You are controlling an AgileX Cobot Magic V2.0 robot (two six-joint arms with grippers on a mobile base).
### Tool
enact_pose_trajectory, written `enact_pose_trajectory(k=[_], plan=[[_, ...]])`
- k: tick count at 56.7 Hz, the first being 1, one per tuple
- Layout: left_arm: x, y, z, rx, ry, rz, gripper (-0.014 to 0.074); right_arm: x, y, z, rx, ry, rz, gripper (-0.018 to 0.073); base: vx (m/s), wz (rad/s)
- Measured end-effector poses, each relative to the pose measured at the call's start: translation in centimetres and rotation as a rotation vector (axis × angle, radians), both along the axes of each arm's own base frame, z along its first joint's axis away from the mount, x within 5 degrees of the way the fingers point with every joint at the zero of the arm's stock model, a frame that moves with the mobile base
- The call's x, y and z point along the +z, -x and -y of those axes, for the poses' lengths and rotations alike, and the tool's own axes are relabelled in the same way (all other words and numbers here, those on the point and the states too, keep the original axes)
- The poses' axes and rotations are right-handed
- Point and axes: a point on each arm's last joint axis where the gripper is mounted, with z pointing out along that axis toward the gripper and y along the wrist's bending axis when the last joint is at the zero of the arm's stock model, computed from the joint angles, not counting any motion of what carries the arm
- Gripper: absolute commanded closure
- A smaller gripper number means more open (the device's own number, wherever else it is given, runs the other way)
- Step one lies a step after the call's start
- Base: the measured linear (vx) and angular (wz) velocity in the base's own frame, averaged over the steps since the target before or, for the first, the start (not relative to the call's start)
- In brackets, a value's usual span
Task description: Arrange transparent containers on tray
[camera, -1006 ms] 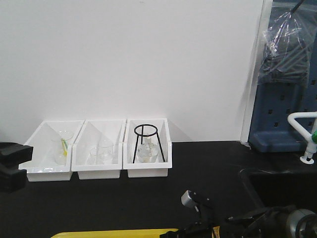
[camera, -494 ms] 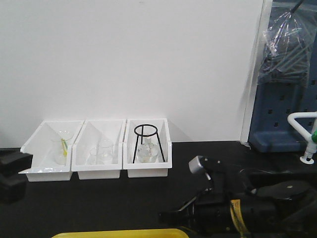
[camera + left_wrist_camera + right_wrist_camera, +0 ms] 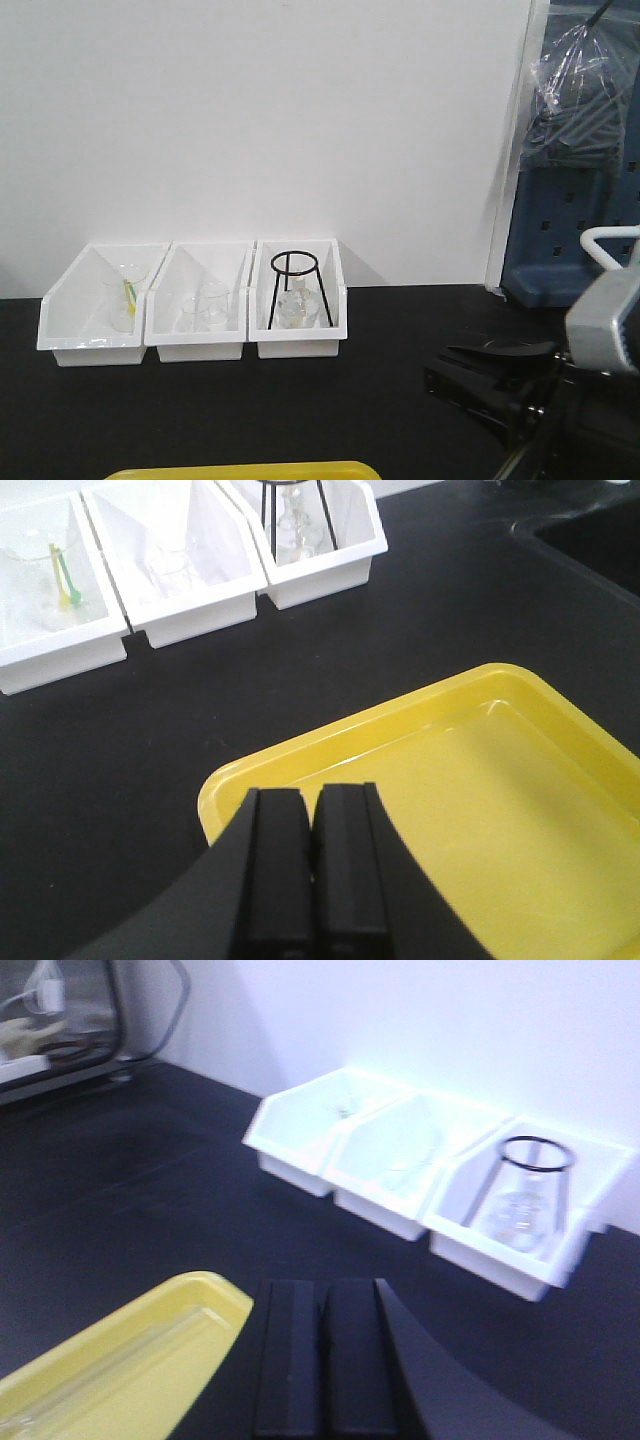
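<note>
Seeing both grippers pressed shut, holding nothing: left [image 3: 312, 870], right [image 3: 323, 1360] | tray [image 3: 470, 780] beneath left one | glassware [image 3: 205, 305] in bins [image 3: 195, 300] by wall, apparently four pieces.

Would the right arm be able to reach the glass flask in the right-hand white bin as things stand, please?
Probably not cleanly: the black tripod stand straddles the flask, blocking access from above, and the right gripper is shut.
</note>
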Motion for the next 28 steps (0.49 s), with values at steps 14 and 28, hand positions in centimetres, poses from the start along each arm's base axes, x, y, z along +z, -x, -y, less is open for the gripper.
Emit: enact_pose_trajectory(k=[14, 28], plan=[[-0.3, 1.8, -0.5, -0.007, 0.006, 0.024, 0.06, 0.0, 0.5, 1.1, -0.102, 0.0, 0.042, 0.0572, 0.0, 0.0], [-0.4, 1.8, -0.5, -0.008, 0.004, 0.017, 0.06, 0.0, 0.6, 1.2, -0.106, 0.0, 0.045, 0.0572, 0.0, 0.0]])
